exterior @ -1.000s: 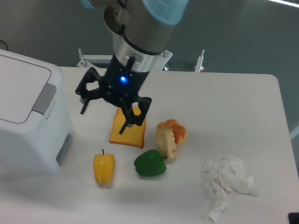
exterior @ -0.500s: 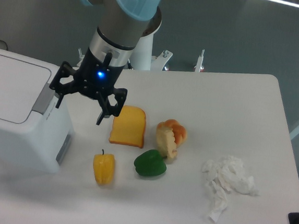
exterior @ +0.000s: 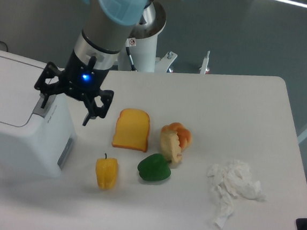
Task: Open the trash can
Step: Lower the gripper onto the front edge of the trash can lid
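Tissue (exterior: 234,189): crumpled white wad, nearest the front edge on the right side of the table (exterior: 240,106), well apart from everything else.
Yellow pepper (exterior: 106,173): front centre-left, stem pointing away, just beside the bin's front right corner but not touching it.
Green pepper (exterior: 154,168): right of the yellow one, with a small gap between them; it sits just in front of the bun.
Bun (exterior: 175,141): pale, torn-looking roll with an orange crust, touching or nearly touching the green pepper's far side.
Toast (exterior: 132,129): flat yellow-orange slice lying left of the bun, between the bun and the gripper.
Bin (exterior: 18,119): large white box at the table's left edge, cut off by the frame; flat lid down, grey latch on its right upper edge, grey vent panel on the right wall lower down.
In the way: nothing lies between the gripper and the latch; the foods all lie to the right and front of it.
Gripper (exterior: 68,101): black, with a blue light lit on its body; fingers spread wide apart and holding nothing. The left finger overlaps the latch in this view; the right finger hangs over bare table beside the bin's wall. Whether it touches the latch cannot be told.
Arm: comes in from the top of the frame, wrist tilted down and toward the left, blue-capped joint above the gripper.
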Available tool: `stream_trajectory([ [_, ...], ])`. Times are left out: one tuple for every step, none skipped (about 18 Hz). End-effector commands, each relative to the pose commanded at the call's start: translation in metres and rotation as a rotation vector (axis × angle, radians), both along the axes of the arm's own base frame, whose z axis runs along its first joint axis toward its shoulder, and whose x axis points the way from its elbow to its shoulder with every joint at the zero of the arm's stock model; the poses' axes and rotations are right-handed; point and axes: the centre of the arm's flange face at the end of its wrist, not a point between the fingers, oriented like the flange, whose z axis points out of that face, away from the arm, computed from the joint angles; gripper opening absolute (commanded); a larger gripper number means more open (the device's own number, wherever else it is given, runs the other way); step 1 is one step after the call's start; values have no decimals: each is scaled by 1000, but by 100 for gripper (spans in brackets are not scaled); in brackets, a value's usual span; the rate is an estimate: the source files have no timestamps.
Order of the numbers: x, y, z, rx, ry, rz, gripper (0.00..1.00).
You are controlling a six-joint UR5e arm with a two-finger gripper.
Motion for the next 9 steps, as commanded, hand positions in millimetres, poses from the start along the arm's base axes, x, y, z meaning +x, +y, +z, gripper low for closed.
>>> stream_trajectory([
  [0,-1,2,1,1,2,100],
  [1,-1,1,0,0,0,100],
  [-1,-2,1,-1,0,2,100],
  [-2,-3,3,2,2,5,100],
  [-3,-4,5,4,4,8,100],
  [-4,-5,5,4,4,9,100],
  [-3,-6,5,2,4,10,100],
  [-4,-7,7,3,7,12,100],
  [-5,-8,8,4,8,15,100],
])
